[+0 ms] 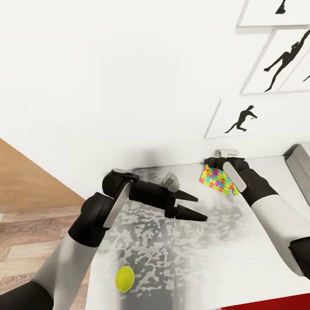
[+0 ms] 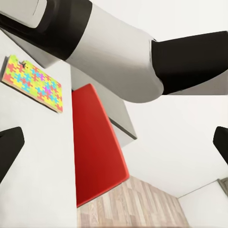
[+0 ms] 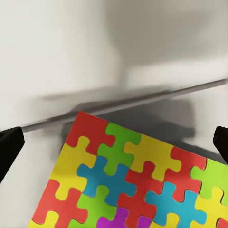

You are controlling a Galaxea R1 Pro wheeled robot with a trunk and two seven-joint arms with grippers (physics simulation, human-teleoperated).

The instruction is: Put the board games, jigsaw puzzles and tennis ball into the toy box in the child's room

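Your left gripper [image 1: 196,207] hung released at frame center; your right gripper [image 1: 216,165], spread wide, hovered over the jigsaw puzzle [image 1: 218,180], center-right.

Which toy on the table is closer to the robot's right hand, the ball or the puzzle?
The jigsaw puzzle, the flat multicoloured sheet by the wall, right at the right hand. The tennis ball lies far off, near the table's front edge.

wall [image 1: 129,77] — plain white, standing behind | framed prints [image 1: 241,118] — black silhouetted figures, hanging upper right | wood floor [image 1: 30,232] lying lower left | red surface [image 2: 97,147] showing beside pale wood planks
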